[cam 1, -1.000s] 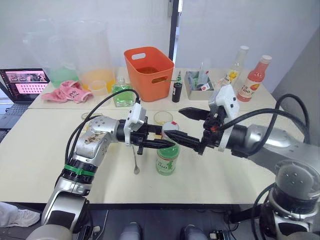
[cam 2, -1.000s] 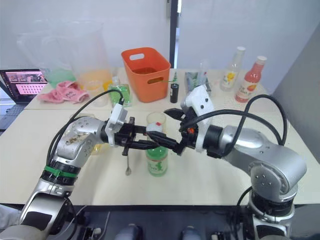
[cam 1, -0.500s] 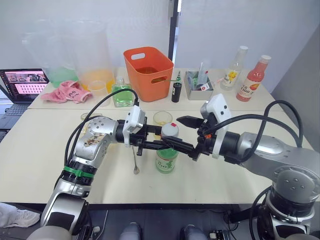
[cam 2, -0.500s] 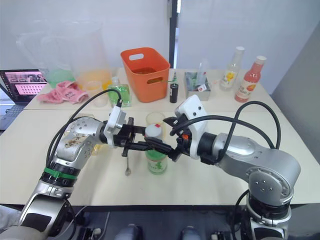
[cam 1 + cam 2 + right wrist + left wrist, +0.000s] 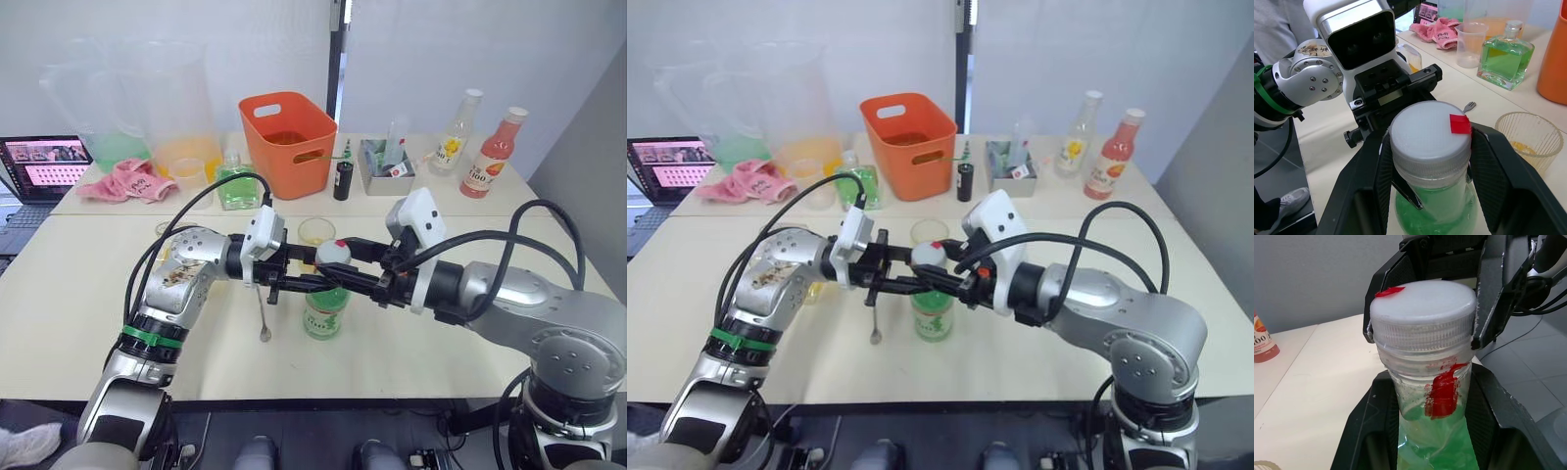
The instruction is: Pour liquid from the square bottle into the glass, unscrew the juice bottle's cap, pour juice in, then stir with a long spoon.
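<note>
White cap [image 5: 1430, 131], red sticker [image 5: 1460, 124], green juice bottle [image 5: 326, 305].

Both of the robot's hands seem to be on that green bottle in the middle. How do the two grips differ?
The left hand holds the juice bottle lower, at the neck under the cap; the right hand sits higher, with a finger on either side of the white cap. The left hand reaches in from the robot's left, the right hand from its right, so they face each other. Both are closed on the same upright bottle standing on the table.
</note>
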`<state>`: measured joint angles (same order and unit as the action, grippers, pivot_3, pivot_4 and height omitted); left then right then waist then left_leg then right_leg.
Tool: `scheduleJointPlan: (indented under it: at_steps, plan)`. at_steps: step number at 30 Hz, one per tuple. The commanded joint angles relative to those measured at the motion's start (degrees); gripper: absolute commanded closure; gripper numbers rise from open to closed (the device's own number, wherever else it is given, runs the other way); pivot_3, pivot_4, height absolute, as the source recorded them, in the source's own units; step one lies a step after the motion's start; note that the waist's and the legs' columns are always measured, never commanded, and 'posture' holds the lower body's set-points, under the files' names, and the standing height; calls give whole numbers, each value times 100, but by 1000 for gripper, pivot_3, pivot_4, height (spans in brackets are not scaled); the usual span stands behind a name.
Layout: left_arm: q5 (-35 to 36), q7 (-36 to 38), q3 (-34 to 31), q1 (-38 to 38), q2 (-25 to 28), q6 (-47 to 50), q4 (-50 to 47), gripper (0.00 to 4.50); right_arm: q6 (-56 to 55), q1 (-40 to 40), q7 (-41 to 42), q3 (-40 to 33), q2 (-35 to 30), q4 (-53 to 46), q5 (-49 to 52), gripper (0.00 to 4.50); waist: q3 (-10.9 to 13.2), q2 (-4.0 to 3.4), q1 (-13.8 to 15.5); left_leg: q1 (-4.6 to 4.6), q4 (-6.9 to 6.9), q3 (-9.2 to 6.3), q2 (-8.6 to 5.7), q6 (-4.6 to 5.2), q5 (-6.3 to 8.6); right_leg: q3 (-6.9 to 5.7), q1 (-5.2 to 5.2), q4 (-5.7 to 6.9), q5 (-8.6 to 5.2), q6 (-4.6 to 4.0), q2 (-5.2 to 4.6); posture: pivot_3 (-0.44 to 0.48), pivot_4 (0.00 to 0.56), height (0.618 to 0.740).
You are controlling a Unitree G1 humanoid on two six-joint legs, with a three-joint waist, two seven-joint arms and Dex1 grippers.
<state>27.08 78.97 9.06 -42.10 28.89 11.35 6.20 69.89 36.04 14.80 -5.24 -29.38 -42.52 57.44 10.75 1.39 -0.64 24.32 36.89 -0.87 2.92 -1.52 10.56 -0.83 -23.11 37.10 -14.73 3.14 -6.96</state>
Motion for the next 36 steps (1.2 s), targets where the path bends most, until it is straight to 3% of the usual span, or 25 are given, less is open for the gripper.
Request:
scheduleJointPlan:
  at_steps: [1, 6, 11, 14, 17, 21, 23, 28, 33, 36]
  plan:
    - [-262, -40, 26, 19, 191, 30, -104, 3117, -614, 38, 824, 110, -387, 180, -225, 2757, 0, 0, 0, 0, 0, 0, 0, 0, 0, 1, 1, -1, 0, 0, 1, 0, 150, 739]
    - [-192, 131, 43, 51, 290, 118, -146, 3117, -2071, 329, 3870, 1006, -1254, 1764, -979, 2757, 0, 0, -11, -5, -1, 1, 0, 1, 0, 7, 6, -6, -2, 2, 5, 0, 150, 739]
    - [-99, 125, 17, 50, 346, 261, -275, 3117, -3353, 1858, 6719, 2305, -1163, 4220, -2070, 2757, -1, -3, -75, -14, -6, -3, 12, 5, 3, 32, 5, -8, -3, 1, 36, 0, 150, 739]
    - [-37, 83, -8, 45, 347, 357, -309, 3117, -3957, 2553, 7677, 2837, -950, 5349, -2545, 2757, -1, -3, -75, -8, -8, -12, 16, 5, 3, 68, 4, -8, -5, 1, 61, 0, 150, 739]
    - [-45, 36, -20, 57, 349, 363, -293, 3117, -4291, 3065, 7770, 3252, -781, 6103, -2488, 2757, -1, -3, -68, -7, -8, -14, 13, 5, 3, 108, 4, -4, -9, 7, 77, 0, 150, 739]
    - [-67, -21, -50, 54, 326, 371, -267, 3117, -4438, 3226, 7770, 3447, -874, 6279, -2314, 2757, -1, -3, -43, -6, -8, -12, 12, 4, 3, 125, 2, -2, -9, 8, 83, 0, 150, 739]
    - [-71, -30, -54, 48, 324, 362, -253, 3117, -4420, 3251, 7770, 3426, -898, 6280, -2255, 1704, -1, -3, -34, -6, -7, -10, 11, 4, 2, 129, 2, -2, -9, 9, 84, 0, 150, 739]
    - [-112, -33, -60, 17, 306, 321, -122, 3117, -4184, 3221, 7770, 3061, -888, 6164, -2216, 98, -1, -3, -27, -6, -7, -2, 12, 3, 2, 143, -5, 1, -10, 10, 90, 0, 150, 739]
    - [-122, -46, -53, 8, 277, 317, -63, 3117, -3956, 3060, 7387, 2398, -924, 5856, -2270, 12, -1, -3, -19, -2, -7, -1, 11, 3, 2, 147, -8, 1, -10, 11, 91, 0, 150, 739]
    - [-126, -87, -63, 24, 257, 316, -66, 3117, -3611, 2623, 6421, 1778, -1009, 5069, -2259, 12, -1, -3, -14, -3, -7, -2, 12, 3, 2, 147, -7, 2, -10, 11, 91, 0, 150, 739]
